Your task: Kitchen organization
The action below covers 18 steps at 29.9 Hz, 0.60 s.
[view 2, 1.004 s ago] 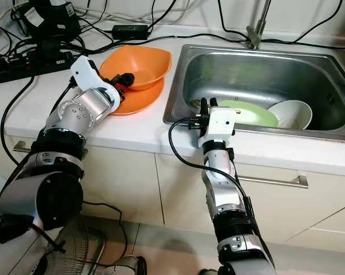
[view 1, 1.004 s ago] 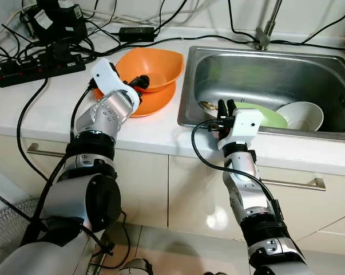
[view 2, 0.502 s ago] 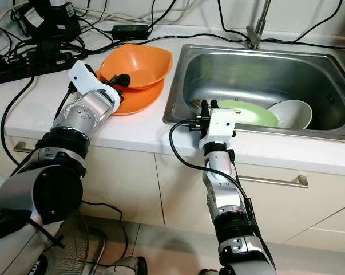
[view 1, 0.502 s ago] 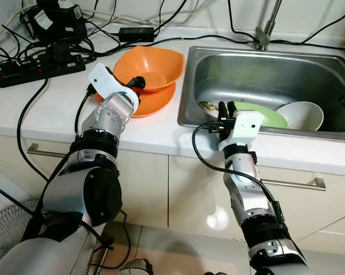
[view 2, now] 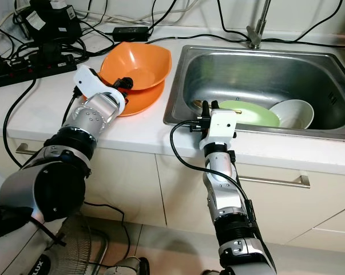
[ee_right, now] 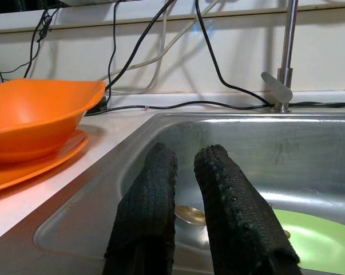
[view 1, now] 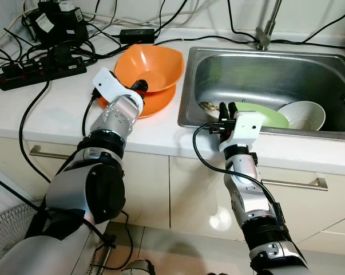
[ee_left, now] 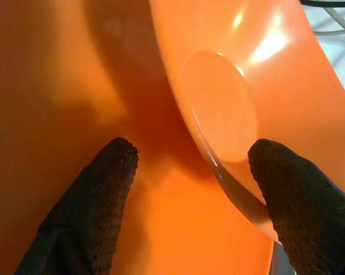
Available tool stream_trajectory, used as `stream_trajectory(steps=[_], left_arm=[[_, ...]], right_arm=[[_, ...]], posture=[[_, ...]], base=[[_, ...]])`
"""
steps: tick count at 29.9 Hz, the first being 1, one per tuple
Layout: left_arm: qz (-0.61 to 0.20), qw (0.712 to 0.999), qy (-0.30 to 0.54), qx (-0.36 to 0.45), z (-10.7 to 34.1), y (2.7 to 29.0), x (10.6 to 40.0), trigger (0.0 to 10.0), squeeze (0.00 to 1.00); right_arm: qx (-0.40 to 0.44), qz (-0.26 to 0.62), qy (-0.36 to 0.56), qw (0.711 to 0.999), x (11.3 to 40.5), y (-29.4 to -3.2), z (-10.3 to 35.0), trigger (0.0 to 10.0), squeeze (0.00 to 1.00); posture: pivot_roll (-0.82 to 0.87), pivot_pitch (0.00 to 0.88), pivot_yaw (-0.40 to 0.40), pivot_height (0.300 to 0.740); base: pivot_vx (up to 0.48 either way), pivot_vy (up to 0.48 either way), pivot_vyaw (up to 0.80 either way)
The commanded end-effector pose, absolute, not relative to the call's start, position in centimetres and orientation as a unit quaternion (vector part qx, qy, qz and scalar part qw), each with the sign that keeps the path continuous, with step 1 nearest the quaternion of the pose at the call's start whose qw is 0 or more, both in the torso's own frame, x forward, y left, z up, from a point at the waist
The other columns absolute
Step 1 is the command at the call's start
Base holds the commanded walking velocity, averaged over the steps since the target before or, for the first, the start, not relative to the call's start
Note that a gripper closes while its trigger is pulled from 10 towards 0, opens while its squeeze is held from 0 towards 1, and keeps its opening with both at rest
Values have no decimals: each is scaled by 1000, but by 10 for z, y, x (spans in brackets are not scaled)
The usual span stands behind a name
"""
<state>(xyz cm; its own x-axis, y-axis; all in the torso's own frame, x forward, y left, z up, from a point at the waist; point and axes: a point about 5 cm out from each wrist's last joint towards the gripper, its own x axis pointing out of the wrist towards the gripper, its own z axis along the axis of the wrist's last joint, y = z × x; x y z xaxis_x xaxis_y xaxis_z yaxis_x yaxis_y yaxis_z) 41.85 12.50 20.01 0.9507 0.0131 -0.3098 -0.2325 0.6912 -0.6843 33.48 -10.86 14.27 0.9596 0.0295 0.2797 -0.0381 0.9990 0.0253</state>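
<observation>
Standing at the white counter (view 1: 52,109), the robot has both arms raised to its edge; the left gripper (view 1: 139,86) reaches onto the orange bowl (view 1: 152,66), which sits tilted on an orange plate (view 1: 155,103) just left of the sink (view 1: 275,80); in the left wrist view the two fingers (ee_left: 98,195) are spread wide, one on either side of the bowl's near rim, one inside the bowl and one beneath it over the plate; whether the pads press the rim I cannot tell, a gap shows beside each; nothing else is between them.

The right gripper (view 1: 225,110) hangs over the sink's front left corner, wrist resting at the front rim; its fingers (ee_right: 149,200) stand nearly together with a narrow slit between, holding nothing.

Sink contents: a light green plate (view 1: 272,117) lies flat at the front; a white bowl (view 1: 301,114) sits to its right, overlapping the plate's edge; a metal spoon (ee_right: 189,213) lies on the basin floor near the left wall, just beyond the right fingertips; the tap (view 1: 266,28) rises at the back rim.

Counter, far left: a black power strip (view 1: 38,69) and a black charger block (view 1: 60,23), cables trailing along the back wall; a flat black adapter (view 1: 137,33) lies behind the orange bowl.
</observation>
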Motion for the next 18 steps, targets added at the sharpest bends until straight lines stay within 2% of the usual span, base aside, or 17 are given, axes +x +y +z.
stream_trajectory(steps=[1, 18], left_arm=[[78, 906, 168, -381, 191, 122, 416, 0, 0], [89, 909, 160, -375, 187, 129, 416, 0, 0]], right_arm=[[10, 14, -135, 991, 334, -109, 141, 10000, 0], [5, 7, -125, 992, 335, -111, 138, 10000, 0]], posture=[[66, 46, 84, 740], [62, 42, 85, 740]], base=[[0, 0, 0], [0, 0, 0]])
